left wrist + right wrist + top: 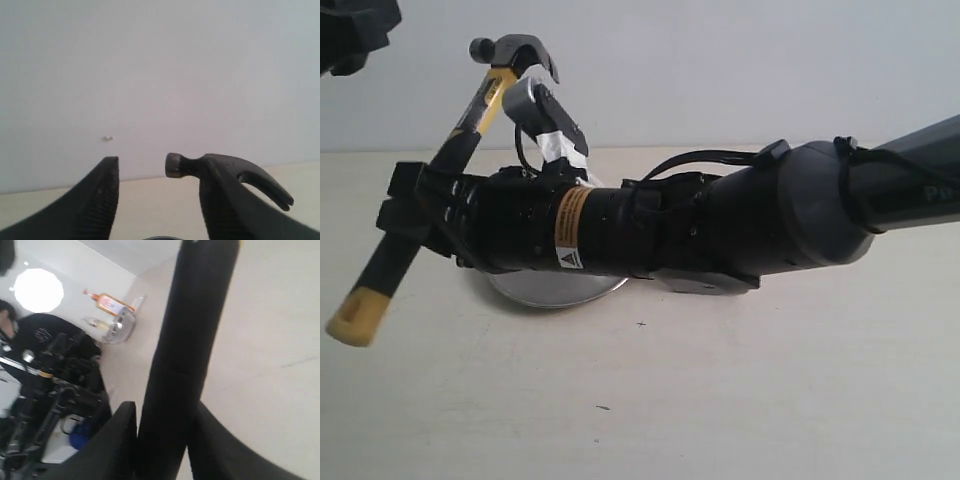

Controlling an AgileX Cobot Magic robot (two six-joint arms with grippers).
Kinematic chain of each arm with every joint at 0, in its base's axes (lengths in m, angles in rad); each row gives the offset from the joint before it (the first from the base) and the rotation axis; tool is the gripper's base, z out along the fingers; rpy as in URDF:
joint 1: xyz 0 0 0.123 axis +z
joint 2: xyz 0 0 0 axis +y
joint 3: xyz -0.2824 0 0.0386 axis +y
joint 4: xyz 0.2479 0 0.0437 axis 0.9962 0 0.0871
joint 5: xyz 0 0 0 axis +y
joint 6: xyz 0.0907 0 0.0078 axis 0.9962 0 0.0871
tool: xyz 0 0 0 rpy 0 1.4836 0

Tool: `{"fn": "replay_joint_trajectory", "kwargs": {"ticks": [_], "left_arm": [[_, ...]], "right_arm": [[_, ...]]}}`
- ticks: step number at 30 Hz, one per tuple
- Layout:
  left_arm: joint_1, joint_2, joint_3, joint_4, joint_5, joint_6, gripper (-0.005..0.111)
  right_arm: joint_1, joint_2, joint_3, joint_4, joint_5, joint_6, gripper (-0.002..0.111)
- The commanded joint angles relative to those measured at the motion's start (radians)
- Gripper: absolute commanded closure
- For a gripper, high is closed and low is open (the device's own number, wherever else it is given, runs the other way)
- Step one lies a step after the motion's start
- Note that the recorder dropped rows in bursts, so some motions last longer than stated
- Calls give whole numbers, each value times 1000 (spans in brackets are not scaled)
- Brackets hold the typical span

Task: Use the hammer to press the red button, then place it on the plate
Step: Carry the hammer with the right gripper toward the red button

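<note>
My right gripper [412,215] reaches across to the left and is shut on the black handle of the hammer [470,115], held in the air. The hammer slants, with its dark head [510,48] up and its yellow end [358,316] down at the left. In the right wrist view the handle [185,355] fills the gap between the fingers [117,440]. The plate [555,292] lies on the table under the right arm, mostly covered. My left gripper [157,172] stands open and empty, with the hammer head [177,165] beyond it. The red button is hidden.
A dark part of the left arm [350,30] shows in the exterior view's top left corner. The right arm [770,215] spans the table's middle. Off the table, the right wrist view shows a bottle [107,302] and dark equipment [55,375].
</note>
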Motion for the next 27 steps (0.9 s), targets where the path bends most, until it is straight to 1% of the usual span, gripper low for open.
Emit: {"fn": "replay_joint_trajectory", "kwargs": {"ticks": [1,3,4,5,8,11,16,19,23,27], "left_arm": [[9,-61,-6,-9,85,-12,68],[9,-79,-4,-9,121,-37,85],[9,-89,2,-9,135,-39,98],[9,-100,14,-7,133,-34,106],[9,-142,68,-7,95,-24,107],[9,-206,148,-9,29,2,107],[9,-378,328,-24,-72,2,107],[9,-491,435,-48,-100,3,107],[9,-644,566,-67,-102,15,107],[9,-781,667,-67,-98,23,107]], "right_arm": [[-2,-74,-9,-160,183,-12,108],[-2,-110,-9,-221,293,7,108],[-2,-134,-9,-262,342,19,108],[-2,-156,-9,-300,380,37,108],[-2,-236,16,-333,462,55,108],[-2,-312,54,-333,542,12,108],[-2,-449,142,-333,667,-36,108],[-2,-527,196,-333,746,-51,108],[-2,-636,274,-333,847,-75,108],[-2,-747,348,-333,909,-97,108]]}}
